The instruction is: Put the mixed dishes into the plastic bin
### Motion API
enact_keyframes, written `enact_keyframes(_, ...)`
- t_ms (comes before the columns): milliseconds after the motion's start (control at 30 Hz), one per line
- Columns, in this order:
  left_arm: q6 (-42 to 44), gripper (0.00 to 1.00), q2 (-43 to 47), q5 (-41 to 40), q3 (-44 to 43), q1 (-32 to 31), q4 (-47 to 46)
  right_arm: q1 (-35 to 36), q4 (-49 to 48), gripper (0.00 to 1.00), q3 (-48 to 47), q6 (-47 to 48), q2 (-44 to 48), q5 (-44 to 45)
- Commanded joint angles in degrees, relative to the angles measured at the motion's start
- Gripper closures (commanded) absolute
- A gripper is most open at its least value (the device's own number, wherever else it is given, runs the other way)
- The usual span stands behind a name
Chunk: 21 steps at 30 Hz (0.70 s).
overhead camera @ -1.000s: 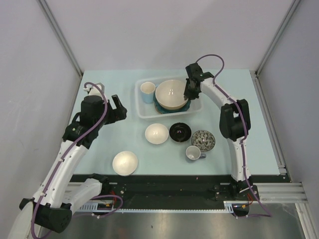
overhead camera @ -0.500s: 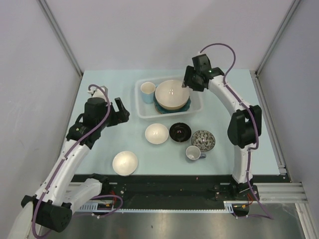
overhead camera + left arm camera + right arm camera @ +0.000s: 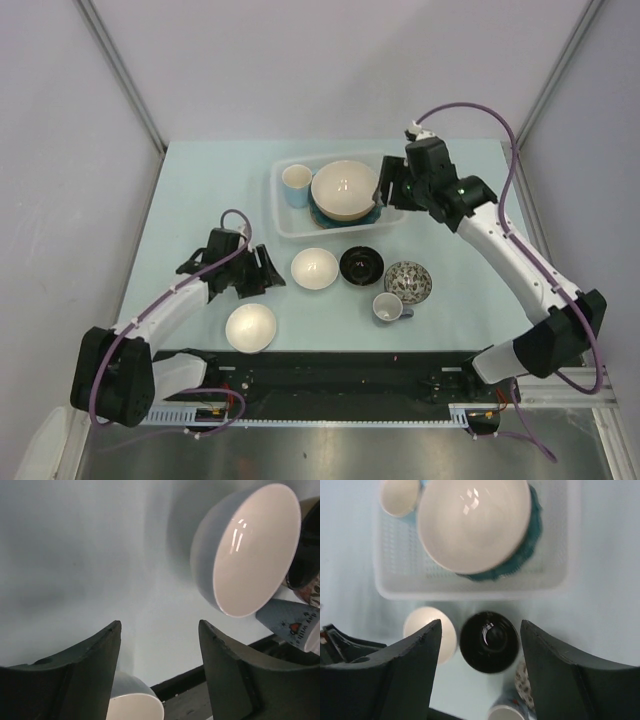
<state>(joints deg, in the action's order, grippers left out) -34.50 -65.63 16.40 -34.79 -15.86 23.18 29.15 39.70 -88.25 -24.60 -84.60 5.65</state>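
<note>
The clear perforated plastic bin (image 3: 470, 587) holds a large white bowl (image 3: 472, 522) nested on a teal scalloped plate (image 3: 520, 560), saving room. The right gripper (image 3: 480, 630) hangs spread and empty by its rim. The left gripper (image 3: 160, 630), also spread, faces a small white bowl (image 3: 250, 550), likely its next pick.

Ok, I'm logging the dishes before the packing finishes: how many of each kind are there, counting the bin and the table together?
Bowls: 5 (large cream bowl, white bowl, second white bowl, black bowl, speckled bowl)
Mugs: 2 (pale-blue mug, grey-blue mug)
Plates: 1 (teal plate)
Total: 8
</note>
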Motion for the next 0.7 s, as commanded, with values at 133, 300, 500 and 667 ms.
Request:
enact_keyframes(133, -4.0, 0.28, -1.3, 6.8, -2.0, -1.3, -8.8, -0.8, 7.5, 0.31, 5.8, -1.0, 5.3, 7.9)
enact_keyframes(300, -3.5, 0.26, -5.9, 2.7, -4.7, -3.5, -9.4, -0.1, 7.6, 0.31, 6.5, -2.2, 6.6, 8.0)
enact_keyframes(500, -2.7, 0.27, -13.2, -1.5, -10.0, -7.7, -7.2, 0.5, 7.3, 0.31, 7.7, -3.8, 6.8, 5.8)
enact_keyframes(667, -2.0, 0.28, -14.8, -4.6, -10.9, -9.5, -4.9, 0.6, 7.8, 0.31, 8.9, -3.8, 7.6, 7.0)
